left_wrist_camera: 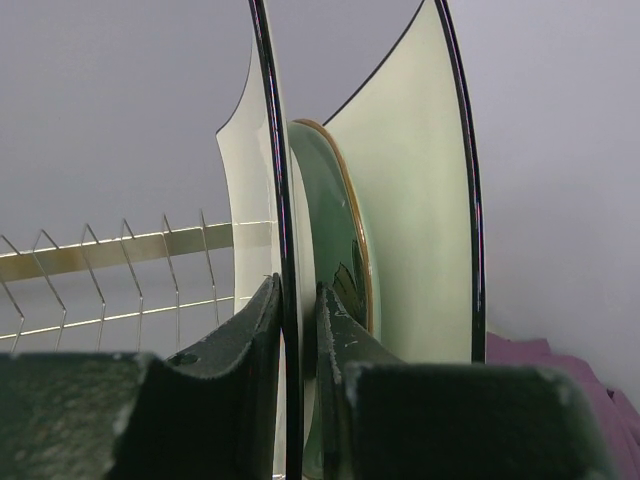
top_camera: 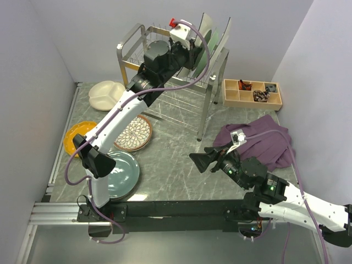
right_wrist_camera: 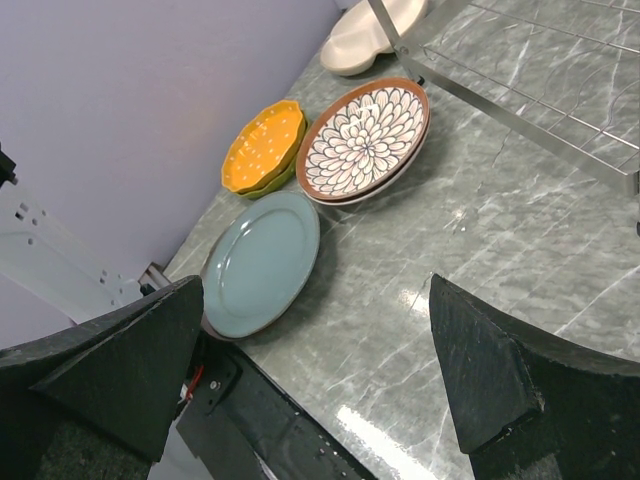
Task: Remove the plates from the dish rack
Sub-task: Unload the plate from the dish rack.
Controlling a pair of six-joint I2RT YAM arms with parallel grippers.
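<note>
The silver wire dish rack stands at the back. Three plates stand upright in it: a dark-rimmed cream square plate, a pale green plate and a second dark-rimmed cream plate. My left gripper reaches into the rack and is shut on the rim of the first cream plate. On the table lie a cream divided plate, an orange dotted plate, a brown petal plate and a grey-blue plate. My right gripper is open and empty above the table.
A wooden compartment tray sits right of the rack. A purple cloth lies at the right, near my right arm. The rack's chrome legs stand on the marble table. Empty upright prongs run left of the gripped plate.
</note>
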